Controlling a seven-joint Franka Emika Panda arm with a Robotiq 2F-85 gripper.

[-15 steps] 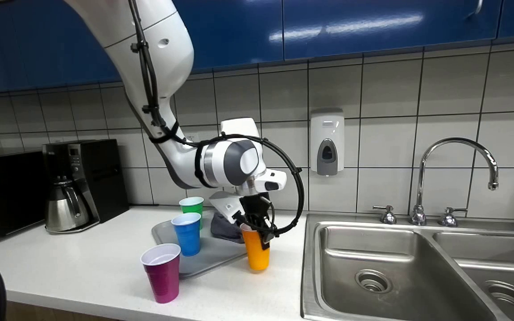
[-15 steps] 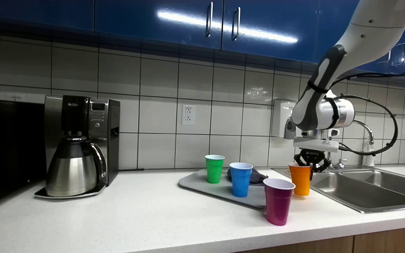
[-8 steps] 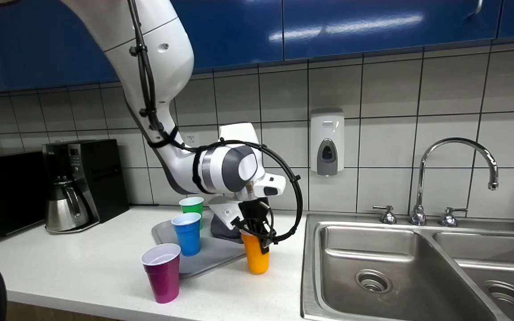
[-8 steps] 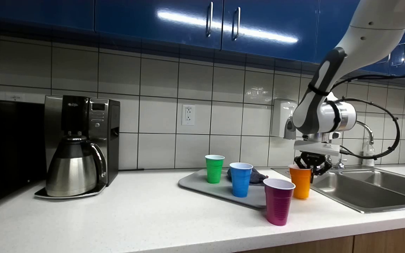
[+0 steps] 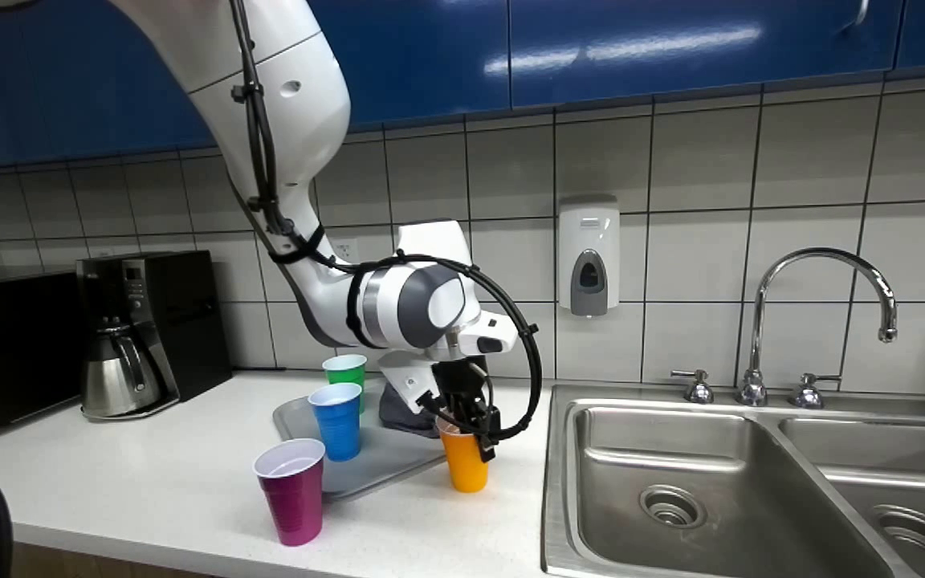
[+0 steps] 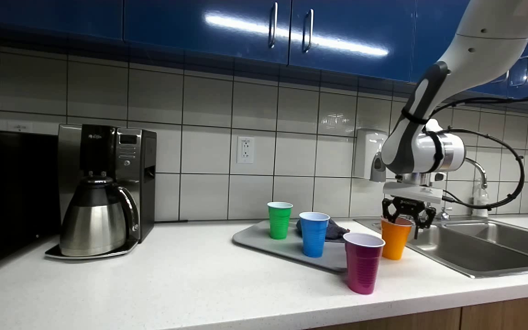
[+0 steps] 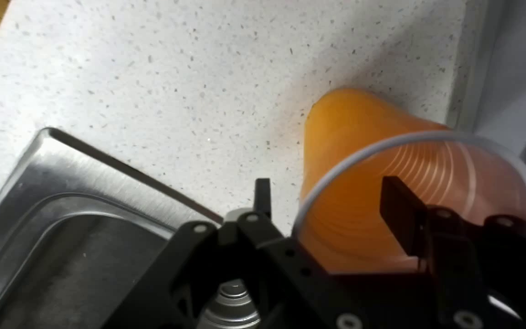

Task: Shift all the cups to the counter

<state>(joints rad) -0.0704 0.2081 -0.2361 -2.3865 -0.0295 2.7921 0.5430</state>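
both exterior views across the counter (image 6: 154, 288) toward the tiled wall (image 6: 204, 197), wrist view near, downward

1. In both exterior views, white glare streaks the blue cabinets (image 6: 346, 27) toward 12 to 1 o'clock; the tabletop (image 6: 154, 288) is bright.
2. Same views: black appliance (image 6: 14, 197), 9 o'clock, its detail lost in darkness.
3. Wrist view: orange cup (image 7: 359, 192) casts a soft shadow toward 1 o'clock.
4. Same view: muted sheen on sink rim (image 7: 89, 171), 9 o'clock; hand (image 7: 329, 198) nearly black.

Open counter (image 6: 200, 279) stretches from the coffee maker (image 6: 128, 172) to the obstructing purple cup (image 6: 364, 268).
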